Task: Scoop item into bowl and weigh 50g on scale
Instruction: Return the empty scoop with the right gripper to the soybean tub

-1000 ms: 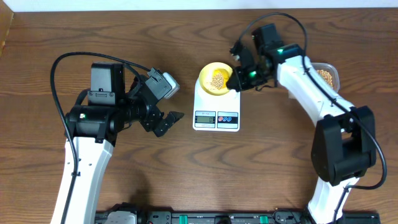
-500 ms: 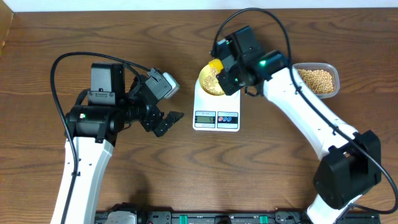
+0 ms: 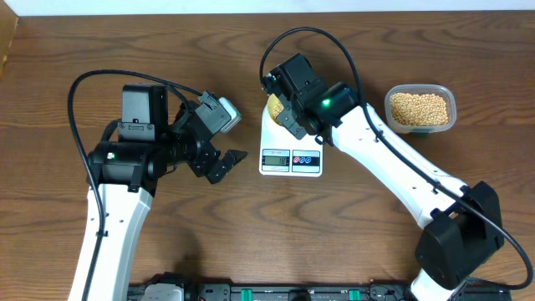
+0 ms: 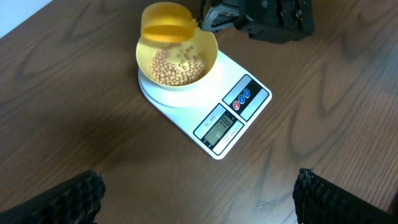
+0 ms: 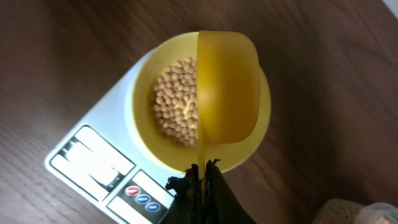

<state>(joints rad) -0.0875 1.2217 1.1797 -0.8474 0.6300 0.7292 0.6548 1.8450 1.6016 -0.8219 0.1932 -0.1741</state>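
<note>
Beans [image 4: 174,65] are lying in a tan heap inside the pale-yellow bowl [image 4: 210,57], and the bowl is sitting on the round top of the white scale [image 4: 186,109]; the scale is resting on the brown wooden table [image 3: 334,234], with its grey display and its red and blue buttons facing the robot; digits are showing on the display, but they are too small to read with certainty; the right gripper [image 5: 200,177] is reaching in over the far side of the scale, its fingers pressing tightly together on the thin handle of the bright yellow scoop [image 5: 227,87]; the scoop is hanging tipped above the bowl, covering about half of it in the right wrist view; whether any beans are lying in the scoop I cannot tell; from overhead the right arm is hiding most of the bowl, leaving only a sliver of yellow showing; the left gripper [image 4: 198,186] is hovering above the table to the left of the scale, well apart from it, its fingers spread wide and gripping nothing; the clear plastic tub [image 3: 420,107] is standing to the right of the scale, well apart from it, holding more of the same beans in a level layer.
</note>
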